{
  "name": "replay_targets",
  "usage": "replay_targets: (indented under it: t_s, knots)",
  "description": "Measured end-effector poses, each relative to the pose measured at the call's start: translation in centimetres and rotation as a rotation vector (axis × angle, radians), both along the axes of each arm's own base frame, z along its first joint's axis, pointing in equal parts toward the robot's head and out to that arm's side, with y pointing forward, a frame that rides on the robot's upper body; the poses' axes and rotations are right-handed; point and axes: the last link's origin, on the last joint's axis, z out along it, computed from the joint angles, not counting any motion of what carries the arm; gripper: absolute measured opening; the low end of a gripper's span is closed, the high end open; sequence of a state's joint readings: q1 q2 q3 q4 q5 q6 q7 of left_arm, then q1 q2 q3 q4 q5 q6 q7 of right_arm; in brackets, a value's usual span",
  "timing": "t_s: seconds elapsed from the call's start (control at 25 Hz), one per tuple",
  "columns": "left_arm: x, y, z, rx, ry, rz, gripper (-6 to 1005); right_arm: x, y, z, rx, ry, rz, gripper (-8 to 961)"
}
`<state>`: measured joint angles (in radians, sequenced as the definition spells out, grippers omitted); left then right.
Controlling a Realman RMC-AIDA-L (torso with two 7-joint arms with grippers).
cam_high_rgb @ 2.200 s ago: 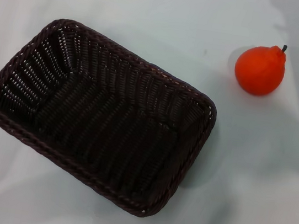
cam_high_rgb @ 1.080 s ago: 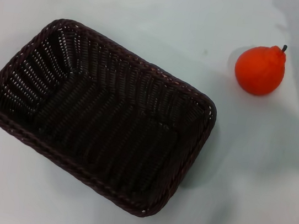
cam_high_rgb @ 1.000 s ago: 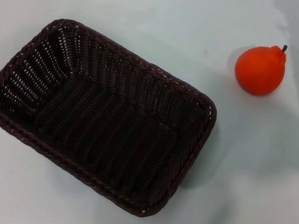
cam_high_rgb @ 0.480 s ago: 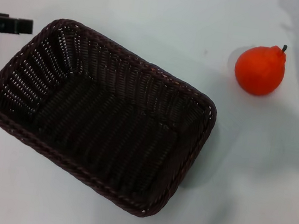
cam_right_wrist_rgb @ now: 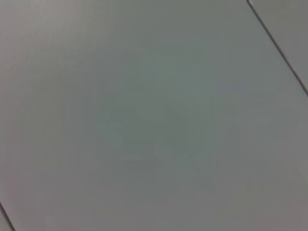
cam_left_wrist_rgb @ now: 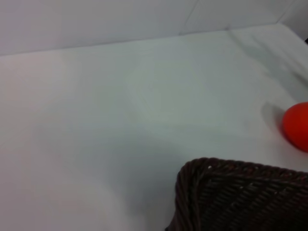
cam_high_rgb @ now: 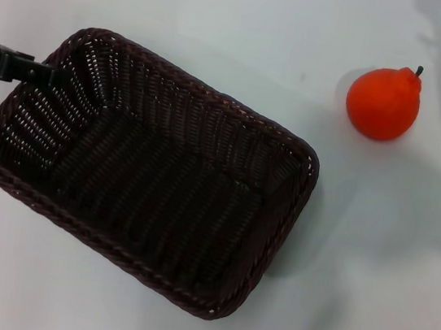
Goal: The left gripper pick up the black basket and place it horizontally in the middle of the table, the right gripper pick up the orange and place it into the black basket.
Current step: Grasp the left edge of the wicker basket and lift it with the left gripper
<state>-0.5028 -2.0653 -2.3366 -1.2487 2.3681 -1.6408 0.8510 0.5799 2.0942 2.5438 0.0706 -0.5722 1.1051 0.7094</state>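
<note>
Left claw (cam_high_rgb: pixel 40 72): at basket's left end rim, opening cannot tell | basket (cam_high_rgb: pixel 146 171): empty, skewed, left-centre of tabletop (cam_high_rgb: pixel 225 18) | orange (cam_high_rgb: pixel 383 102): upright, toward far right corner, well apart from basket | right claw: unseen

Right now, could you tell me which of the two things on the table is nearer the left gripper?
The black basket: the left gripper is at its far-left rim, while the orange sits far right.
</note>
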Motion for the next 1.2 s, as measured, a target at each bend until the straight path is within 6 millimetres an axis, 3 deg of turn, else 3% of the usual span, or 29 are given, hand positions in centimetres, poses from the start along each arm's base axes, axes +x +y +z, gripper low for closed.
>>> replay_targets:
  t_s: [0.76,1.2]
  knots:
    - [-0.2,-0.2,-2.5,-0.056,0.097,0.031,801,0.6,0.0,-0.3,-0.021,0.001,-0.035,852]
    - [-0.3,-0.2,-2.7,-0.063,0.108,0.049,363,0.7,-0.1,-0.4,-0.026,0.002,-0.043,854]
